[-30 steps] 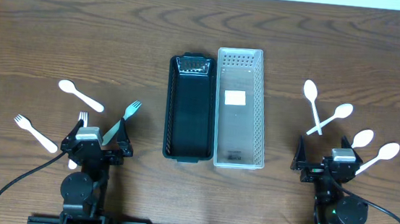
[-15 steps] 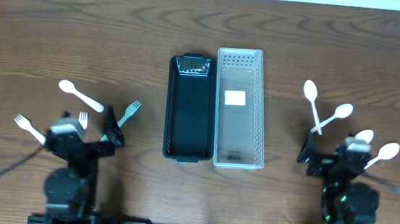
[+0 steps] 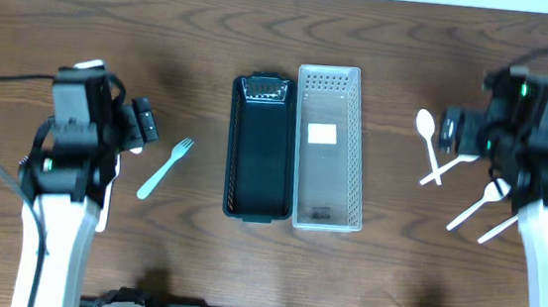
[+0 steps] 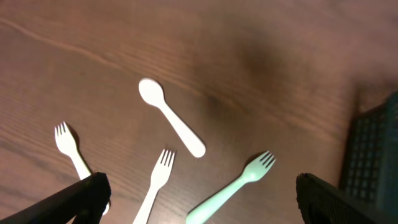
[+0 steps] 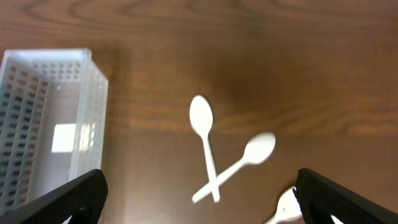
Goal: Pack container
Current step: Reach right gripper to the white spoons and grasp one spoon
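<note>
A black container (image 3: 260,147) and a clear perforated container (image 3: 331,149) stand side by side mid-table, both empty. A mint fork (image 3: 164,167) lies left of them. My left gripper (image 3: 140,124) hovers open and empty above the left cutlery. The left wrist view shows a white spoon (image 4: 171,117), two white forks (image 4: 69,149) (image 4: 155,183) and the mint fork (image 4: 233,188) below the open jaws (image 4: 199,208). My right gripper (image 3: 450,129) hovers open and empty over two crossed white spoons (image 3: 436,158). They show in the right wrist view (image 5: 211,155) under the jaws (image 5: 199,202).
Two more white spoons (image 3: 477,203) lie right of the crossed pair, partly under my right arm. The black container's corner (image 4: 373,162) shows at the right of the left wrist view. The clear container (image 5: 50,143) is at the left of the right wrist view.
Both arms have lifted from their rest pose at the front edge and swung out over the cutlery on each side. No cutlery has moved.
</note>
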